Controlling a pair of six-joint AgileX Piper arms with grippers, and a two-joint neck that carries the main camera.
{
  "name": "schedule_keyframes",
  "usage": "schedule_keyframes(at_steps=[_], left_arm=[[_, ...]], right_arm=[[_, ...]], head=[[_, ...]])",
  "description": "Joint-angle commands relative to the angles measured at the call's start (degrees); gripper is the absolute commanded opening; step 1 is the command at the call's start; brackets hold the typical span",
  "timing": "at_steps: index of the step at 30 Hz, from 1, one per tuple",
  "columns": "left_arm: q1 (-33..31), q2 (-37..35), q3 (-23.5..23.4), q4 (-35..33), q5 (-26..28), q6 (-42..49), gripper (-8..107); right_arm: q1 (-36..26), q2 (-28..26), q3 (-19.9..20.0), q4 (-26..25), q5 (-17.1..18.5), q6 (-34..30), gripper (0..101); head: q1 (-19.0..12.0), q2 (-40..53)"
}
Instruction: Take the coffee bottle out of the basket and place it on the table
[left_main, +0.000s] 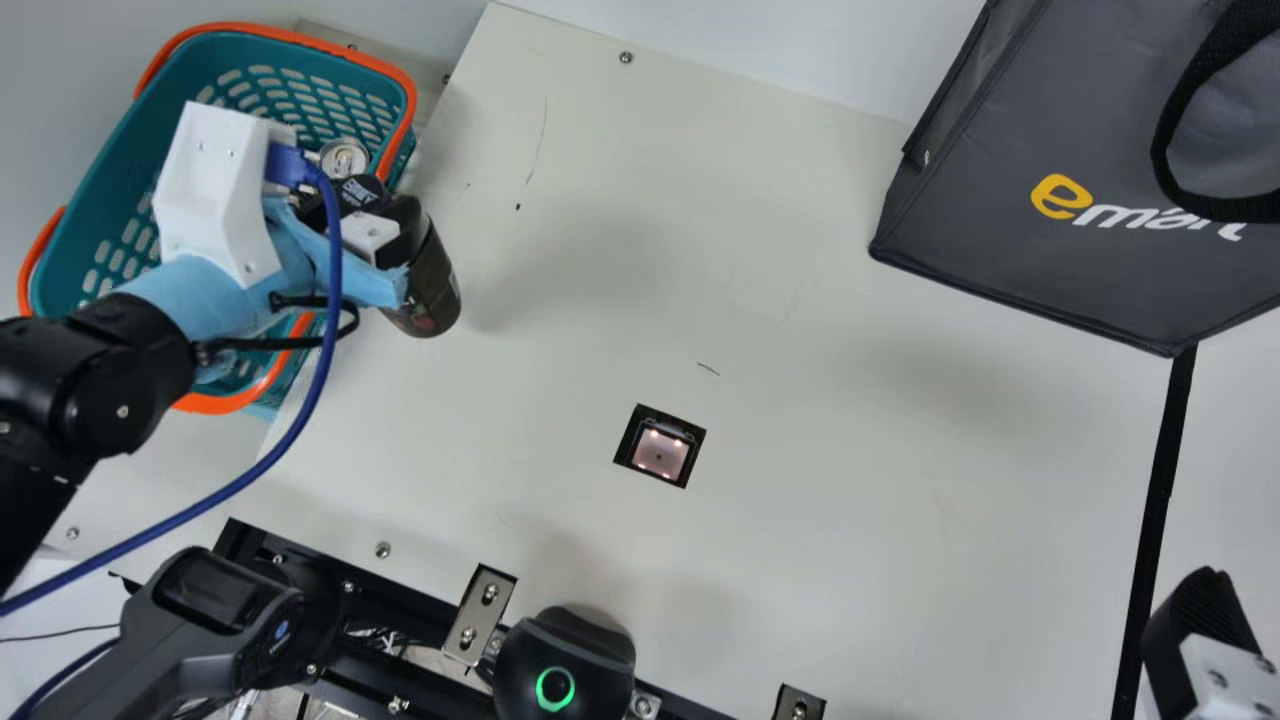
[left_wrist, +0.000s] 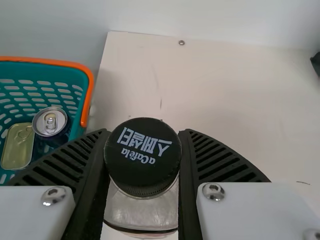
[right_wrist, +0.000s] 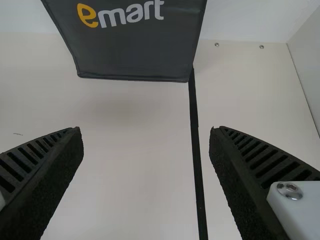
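So, coffee bottle (left_main: 436, 290), in left claw (left_main: 404, 256) — lettered cap (left_wrist: 143, 157)

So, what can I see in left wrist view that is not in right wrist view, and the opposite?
Left wrist view: the coffee bottle held between the left gripper's fingers, and the teal basket with a drink can and a flat ring-pull tin.

Right wrist view: the open right gripper and a long black strip.

Both: the cream table, a short dark mark on it, and the shopping bag, seemingly just a corner in the left one.
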Motion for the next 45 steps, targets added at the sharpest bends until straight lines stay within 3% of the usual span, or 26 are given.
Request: schedule_keyframes(at_steps=[1,32,38,45], left_arm=[[-0.3,0.0,0.8,0.4,-0.9,-0.4,10],[-1.9,0.7,10.7,4.2,-10.9,-4.1,10],[-1.5,3.7,10.6,3.5,-13.5,-3.3,30],[-1.3,4.0,9.7,3.1,-12.5,-3.4,53]], right_arm=[[0.0,0.0,0.0,0.0,0.0,0.0,91],[0.0,0.0,0.0,0.0,-0.1,0.0,91],[0.0,0.0,0.0,0.0,-0.1,0.0,91],[0.0,0.0,0.0,0.0,-0.1,0.0,91]], head=[[-1.5,0.1],[-1.5,0.1],[-1.5,0.1],[-1.5,0.1]])
